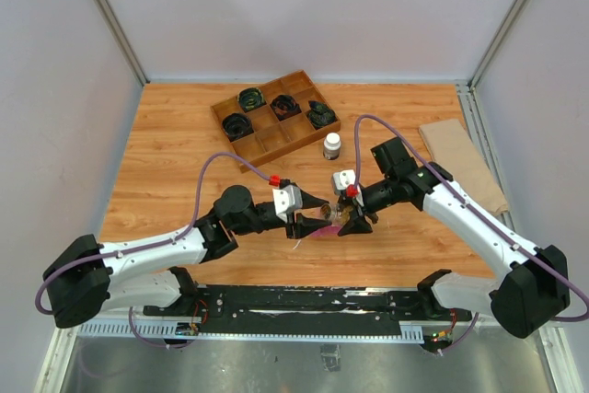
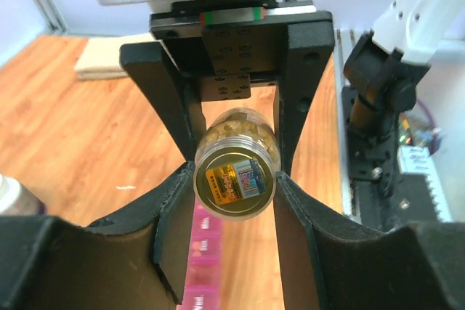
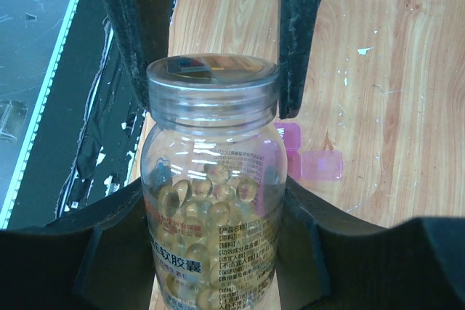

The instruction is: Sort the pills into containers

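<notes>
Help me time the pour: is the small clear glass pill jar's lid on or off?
On. The clear round lid caps the small clear glass jar in the right wrist view, with the tan pills inside.

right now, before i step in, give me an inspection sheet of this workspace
surface: wooden table, small white flecks near the middle
job's things: clear jar with yellow pills inside, lid on; pink pill box on the table below it
clutter: wooden tray with black coils, white-capped bottle, brown pad at the right edge
grippers: left gripper fingers closed on the lid; right gripper fingers closed on the jar body
cables: purple cable arching off each arm, no snag seen
surroundings: plain walls on three sides, metal frame posts
</notes>
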Controlling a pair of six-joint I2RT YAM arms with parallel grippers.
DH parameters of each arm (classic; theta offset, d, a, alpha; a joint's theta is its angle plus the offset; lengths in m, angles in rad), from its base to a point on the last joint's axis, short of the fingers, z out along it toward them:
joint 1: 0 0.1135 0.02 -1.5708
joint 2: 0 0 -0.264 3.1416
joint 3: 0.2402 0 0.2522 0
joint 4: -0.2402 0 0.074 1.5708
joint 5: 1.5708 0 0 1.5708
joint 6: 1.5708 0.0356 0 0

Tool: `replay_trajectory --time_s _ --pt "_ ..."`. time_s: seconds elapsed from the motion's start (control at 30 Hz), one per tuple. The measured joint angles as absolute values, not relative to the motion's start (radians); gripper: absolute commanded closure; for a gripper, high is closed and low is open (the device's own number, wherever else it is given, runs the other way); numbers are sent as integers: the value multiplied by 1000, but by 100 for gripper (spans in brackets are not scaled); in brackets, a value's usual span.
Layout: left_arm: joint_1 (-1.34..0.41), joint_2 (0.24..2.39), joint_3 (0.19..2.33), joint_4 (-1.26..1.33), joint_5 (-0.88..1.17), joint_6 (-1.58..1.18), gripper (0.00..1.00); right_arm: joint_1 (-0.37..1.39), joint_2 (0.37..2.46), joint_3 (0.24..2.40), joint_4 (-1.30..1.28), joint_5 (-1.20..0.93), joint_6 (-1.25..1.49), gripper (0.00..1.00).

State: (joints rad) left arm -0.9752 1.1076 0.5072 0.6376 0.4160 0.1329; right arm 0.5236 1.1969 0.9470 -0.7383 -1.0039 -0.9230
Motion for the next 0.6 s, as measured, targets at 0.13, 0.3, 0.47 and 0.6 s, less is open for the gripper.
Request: replay_trajectory --time_s 0.13,0.3,0.47,0.6 --pt "-975 1100 499 649 348 -77 100 524 1205 956 -738 -1005 -909 99" --pt "-976 1076 499 619 255 -344 100 524 1210 959 -722 -1010 -884 100" --pt "-987 1053 498 591 146 -582 100 524 1214 966 -701 -1009 -865 100" --pt "-1025 1047 499 562 49 -697 100 523 1215 967 -705 -1002 -861 99"
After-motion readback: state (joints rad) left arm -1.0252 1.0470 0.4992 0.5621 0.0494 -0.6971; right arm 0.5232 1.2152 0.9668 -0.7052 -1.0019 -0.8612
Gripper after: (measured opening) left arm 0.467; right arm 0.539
